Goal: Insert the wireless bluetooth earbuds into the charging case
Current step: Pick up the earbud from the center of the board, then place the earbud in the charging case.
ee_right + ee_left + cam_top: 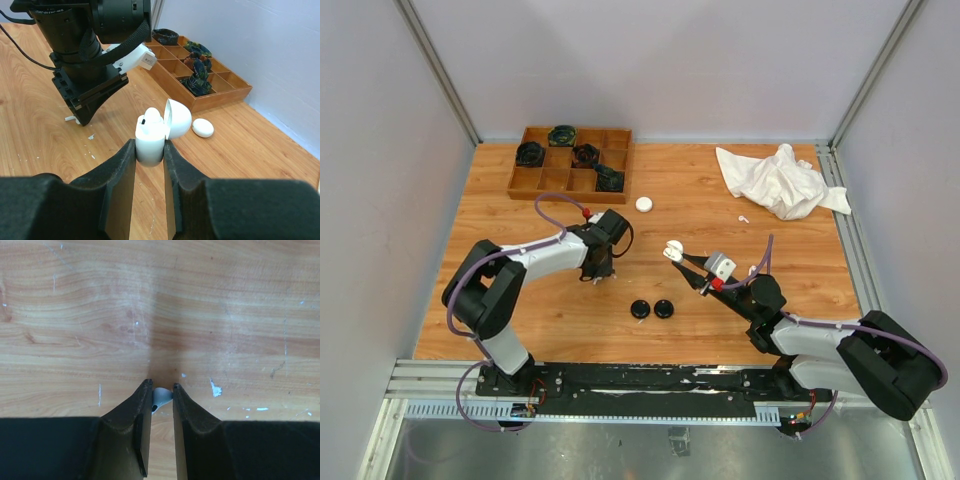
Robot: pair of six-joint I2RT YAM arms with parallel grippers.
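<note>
One tiny white stemmed earbud (160, 397) sits pinched between the left fingers (141, 407), low on the wooden tabletop (150, 315); the open white charging case (152, 132), clamped in the right fingers (120, 172), lies to its right.

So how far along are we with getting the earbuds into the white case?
Done: the right gripper holds the white charging case, lid open, and a first earbud seems seated inside. In hand: the left gripper pinches a white earbud on the table. Left: carrying it over and seating it; another loose earbud lies near the cloth.
</note>
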